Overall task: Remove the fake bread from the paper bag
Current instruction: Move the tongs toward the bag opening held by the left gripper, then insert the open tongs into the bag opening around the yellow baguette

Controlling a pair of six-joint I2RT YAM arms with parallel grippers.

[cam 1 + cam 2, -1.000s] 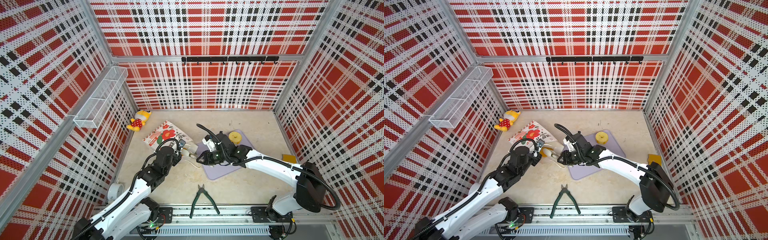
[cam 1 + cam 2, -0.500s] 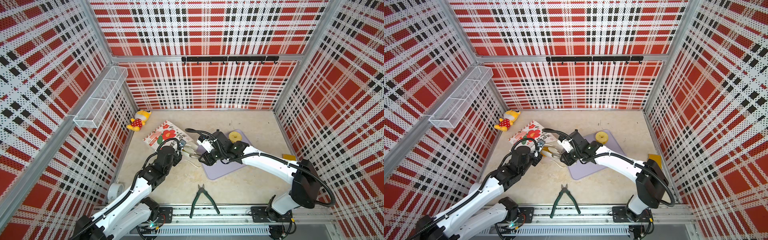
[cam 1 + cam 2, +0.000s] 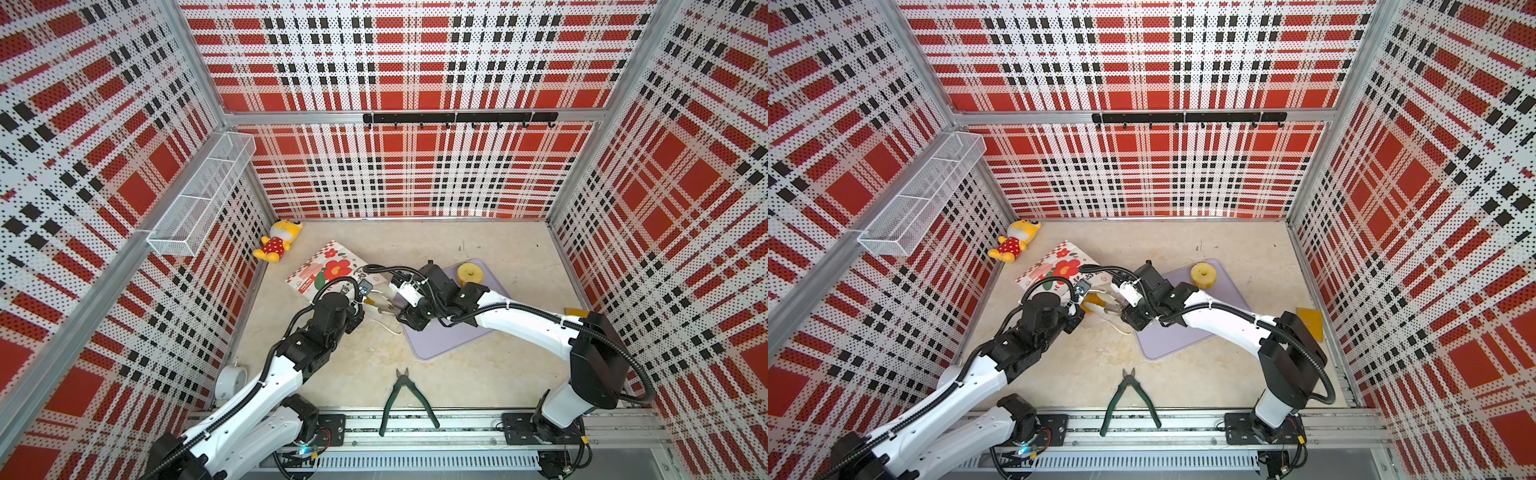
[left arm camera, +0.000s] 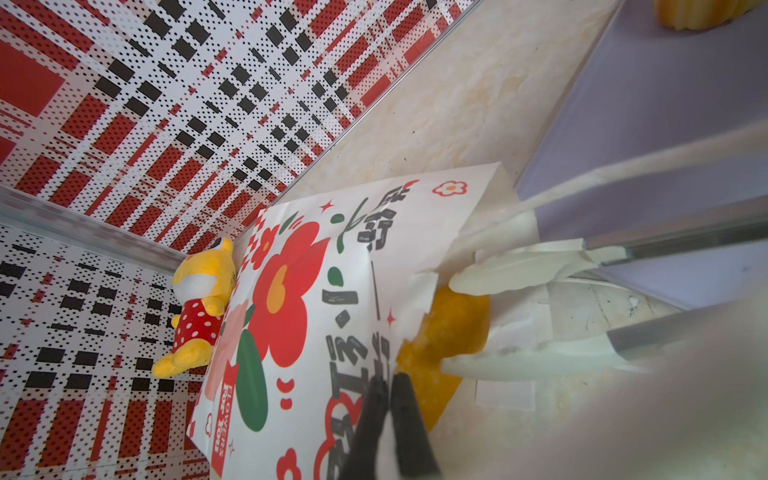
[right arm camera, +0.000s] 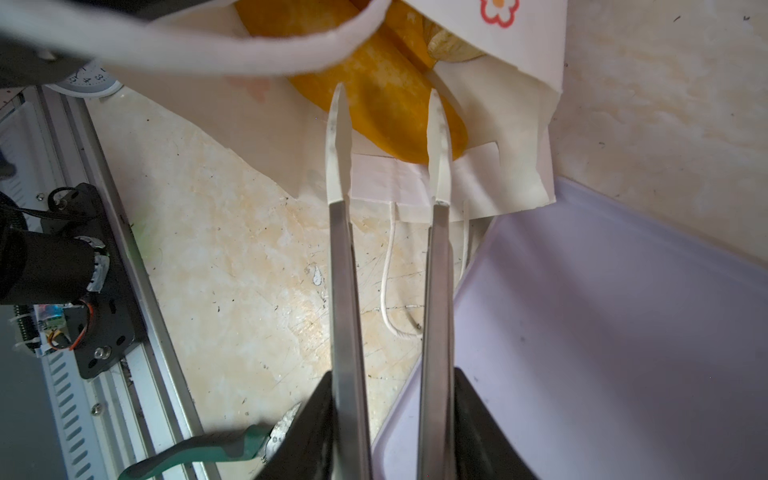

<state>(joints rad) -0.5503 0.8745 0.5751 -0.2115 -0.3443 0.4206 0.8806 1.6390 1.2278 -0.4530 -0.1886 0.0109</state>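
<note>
Paper bag (image 4: pixel 299 291) edge pinched in left hand (image 4: pixel 390 382), right hand (image 5: pixel 386 89) apart astride long fake bread (image 5: pixel 386 124).

The left gripper (image 4: pixel 390 388) was pinched tight on the upper edge of the paper bag (image 4: pixel 316 291); the right gripper (image 5: pixel 387 108) (jaws parted) pointed into its mouth, both arms stretched toward it

Clock face (image 5: pixel 89 79) shows 4, 3, perhaps 5
</note>
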